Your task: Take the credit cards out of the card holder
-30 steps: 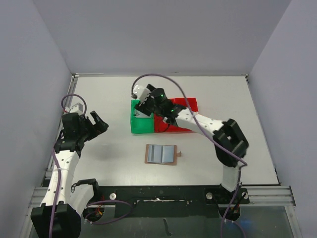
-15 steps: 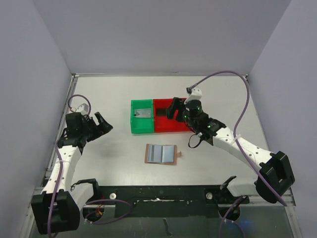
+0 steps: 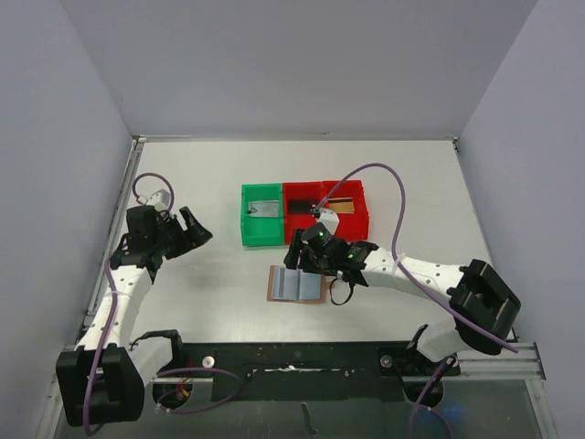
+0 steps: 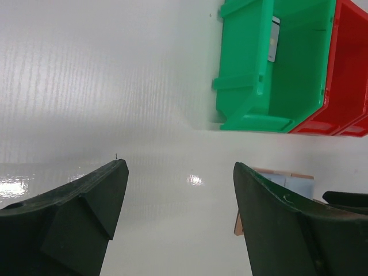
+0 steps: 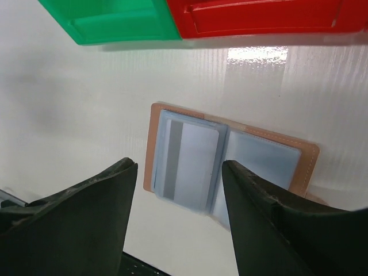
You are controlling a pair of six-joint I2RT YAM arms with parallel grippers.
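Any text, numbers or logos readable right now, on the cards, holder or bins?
No text can be read.
Striped card in the card holder: grey stripe, no legible print.
Grey card in the green bin: too small to read.
Red bin: no label seen.

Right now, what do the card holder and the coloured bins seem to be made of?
Card holder: tan leather or imitation, matte, with stitching along the edge; its pale blue inner pockets look like soft translucent plastic. Green bin and red bins: rigid plastic, glossy, with moulded ribs.
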